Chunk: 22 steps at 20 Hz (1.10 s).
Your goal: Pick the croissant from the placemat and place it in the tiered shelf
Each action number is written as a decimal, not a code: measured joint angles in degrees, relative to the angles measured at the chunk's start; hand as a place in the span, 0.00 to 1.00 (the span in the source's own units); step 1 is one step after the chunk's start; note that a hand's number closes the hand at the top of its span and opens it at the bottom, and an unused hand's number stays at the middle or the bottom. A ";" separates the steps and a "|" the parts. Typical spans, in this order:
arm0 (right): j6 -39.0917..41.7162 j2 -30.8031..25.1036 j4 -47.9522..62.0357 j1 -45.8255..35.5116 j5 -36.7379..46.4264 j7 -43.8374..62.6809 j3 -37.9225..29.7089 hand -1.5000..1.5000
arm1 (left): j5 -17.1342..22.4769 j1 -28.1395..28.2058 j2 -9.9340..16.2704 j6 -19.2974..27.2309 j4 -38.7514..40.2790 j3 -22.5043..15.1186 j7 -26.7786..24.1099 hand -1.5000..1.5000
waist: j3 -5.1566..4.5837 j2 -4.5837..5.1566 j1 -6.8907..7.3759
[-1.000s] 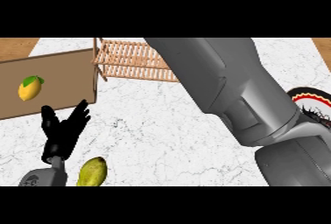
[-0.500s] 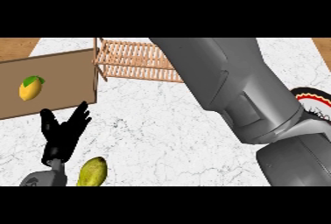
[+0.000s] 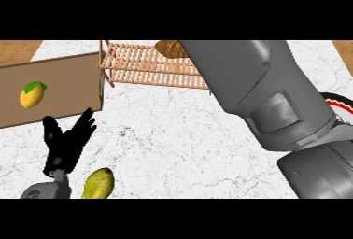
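- My left hand (image 3: pixel 67 142) rests low at the left of my head view, fingers straight, spread and pointing up, holding nothing.
- Just above those fingertips lies the brown tray (image 3: pixel 62 74), with a yellow lemon (image 3: pixel 31 94) on it.
- Below the fingers, beside my wrist, a green-yellow mango (image 3: pixel 98 184) lies on the marble counter (image 3: pixel 179 135).
- Up and to the right of the fingers stands the wooden tiered shelf (image 3: pixel 148 65).
- The croissant (image 3: pixel 171 48) shows at the shelf's top right, against my right forearm (image 3: pixel 265 98).
- I cannot see my right hand; the forearm hides it, so I cannot tell its fingers' state or whether they hold the croissant.
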 measured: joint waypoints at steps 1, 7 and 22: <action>-0.93 -0.24 -0.59 0.28 -0.91 -0.74 -1.08 0.00 | 0.05 -0.05 -0.02 0.03 -0.10 0.01 0.34 0.50 | -0.01 0.00 -0.01; -8.25 -0.35 -3.75 1.29 -4.47 -3.45 -5.87 0.00 | 0.27 -0.54 0.13 0.06 0.20 0.48 0.91 0.50 | -0.03 -0.13 -0.39; -14.92 -11.67 -13.68 8.53 -2.52 2.73 -8.03 0.00 | 0.19 2.45 0.01 0.91 -0.09 1.86 -0.73 0.50 | 0.11 -1.46 -3.65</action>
